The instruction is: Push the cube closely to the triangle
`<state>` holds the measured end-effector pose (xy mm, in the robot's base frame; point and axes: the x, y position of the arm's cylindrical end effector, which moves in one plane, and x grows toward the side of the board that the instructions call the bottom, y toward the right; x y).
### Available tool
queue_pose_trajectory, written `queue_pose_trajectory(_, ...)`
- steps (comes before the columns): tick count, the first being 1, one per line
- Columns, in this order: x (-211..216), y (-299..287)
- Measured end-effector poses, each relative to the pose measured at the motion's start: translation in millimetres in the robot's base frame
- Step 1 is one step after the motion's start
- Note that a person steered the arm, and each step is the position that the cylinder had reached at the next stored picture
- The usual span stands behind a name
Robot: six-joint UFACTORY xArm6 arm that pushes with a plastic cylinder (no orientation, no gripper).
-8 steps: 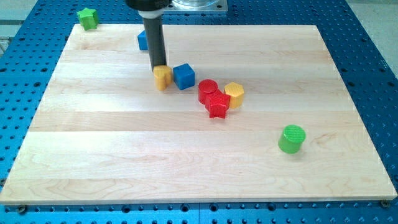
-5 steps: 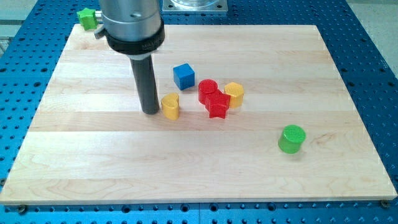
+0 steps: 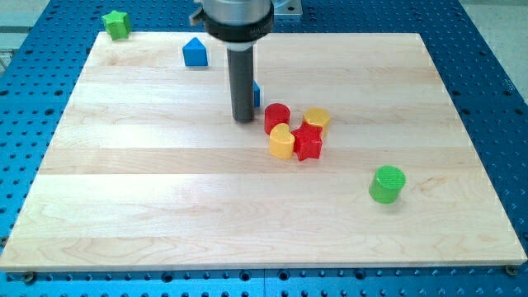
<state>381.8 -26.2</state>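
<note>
The blue cube point(image 3: 256, 93) sits right behind the rod, so only a thin sliver of it peeks out at the rod's right edge. My tip point(image 3: 242, 120) rests on the board just in front of that cube; whether it touches the cube cannot be told. The blue triangle point(image 3: 194, 52) stands apart toward the view's upper left.

Just right of the tip huddles a cluster: a red cylinder point(image 3: 277, 116), a yellow block point(image 3: 282, 142) with a rounded top, a red star point(image 3: 308, 143) and a yellow hexagonal block point(image 3: 315, 120), all pressed together. A green cylinder point(image 3: 388, 184) stands alone toward the lower right, and a green star point(image 3: 116, 24) sits at the top left corner.

The wooden board point(image 3: 148, 198) lies on a blue perforated table point(image 3: 495, 99). The dark rod point(image 3: 242, 82) drops straight down from a bulky grey collar at the view's top; it carries nothing
</note>
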Motion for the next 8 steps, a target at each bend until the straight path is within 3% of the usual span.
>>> queue_pose_trajectory(2,-45,37)
queue_pose_trajectory(4,-79,-63)
queue_pose_trajectory(6,-64,-1)
queue_pose_trajectory(7,-99,35)
queue_pose_trajectory(8,-130,2)
